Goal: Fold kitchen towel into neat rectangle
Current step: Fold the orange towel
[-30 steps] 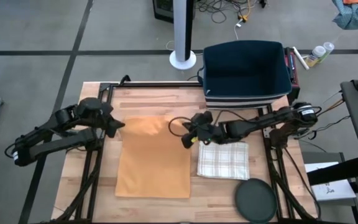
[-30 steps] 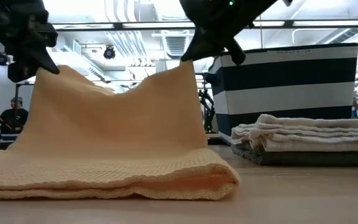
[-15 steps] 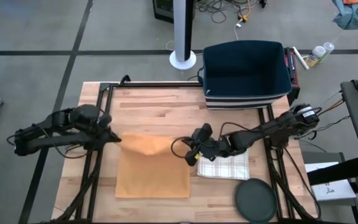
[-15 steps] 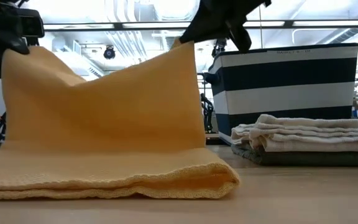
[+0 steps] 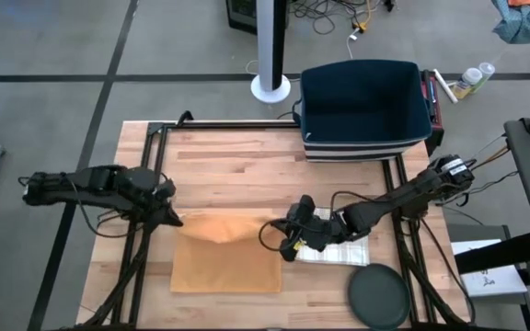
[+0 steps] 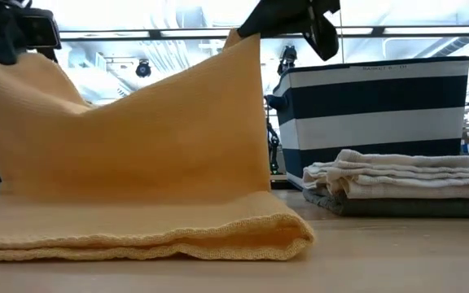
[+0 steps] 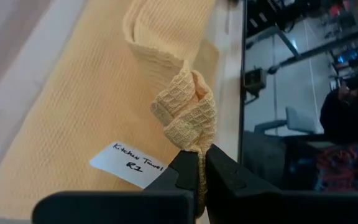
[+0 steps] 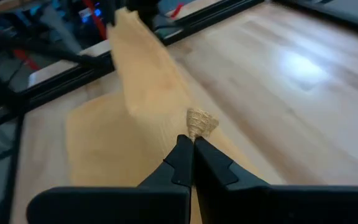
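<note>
While both arms hold it up, the yellow kitchen towel (image 5: 226,250) lies on the wooden tabletop (image 5: 237,156) with its far edge lifted and carried over the flat lower half. Left claw (image 5: 171,219) is clamped on the towel's left lifted corner, right claw (image 5: 286,244) on the right one. High view gives the layout only: towel mid-tabletop toward the near edge, a checked folded cloth (image 5: 348,250) just beside it under the right arm, a dark round disc (image 5: 378,296) at the near right corner, a navy basket (image 5: 364,106) at the far right edge. Low view shows what the top-down one can't: the raised part stands as a sagging sheet between the two claws, above a rounded fold at the towel's near right edge, and a stack of folded pale towels (image 6: 401,181) sits in front of the striped basket. Left wrist view shows the pinch itself: fingers (image 7: 188,174) together on a bunched corner, plus a white label (image 7: 128,163) on the cloth reading "Kitchen Towel R1". Right wrist view shows its fingers (image 8: 182,163) together on a small puckered tip of fabric, tabletop planks beyond.
</note>
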Controlling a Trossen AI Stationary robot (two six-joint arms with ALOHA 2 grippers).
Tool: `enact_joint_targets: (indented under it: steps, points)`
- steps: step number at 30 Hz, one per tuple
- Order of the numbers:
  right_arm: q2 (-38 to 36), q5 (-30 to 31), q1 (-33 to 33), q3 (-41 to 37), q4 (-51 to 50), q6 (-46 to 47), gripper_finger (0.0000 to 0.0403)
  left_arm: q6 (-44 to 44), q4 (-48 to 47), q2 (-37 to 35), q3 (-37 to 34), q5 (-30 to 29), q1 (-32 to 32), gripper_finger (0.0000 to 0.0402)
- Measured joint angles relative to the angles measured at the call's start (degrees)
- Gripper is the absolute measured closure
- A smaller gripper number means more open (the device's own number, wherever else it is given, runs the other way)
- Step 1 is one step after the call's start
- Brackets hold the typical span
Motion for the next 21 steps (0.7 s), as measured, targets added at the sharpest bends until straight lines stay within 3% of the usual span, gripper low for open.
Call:
enact_joint_targets:
  steps: [11,21]
  points:
    - [5.5,-1.4,3.7,-0.3,0.2,6.4,0.0403,-7.2,2.9,3.1,-2.0,-6.6,-13.7,0.0401]
    - [7.6,-3.2,6.5,-0.4,2.1,9.7,0.0403,-10.0,5.7,8.4,-3.0,-9.4,-19.3,0.0401]
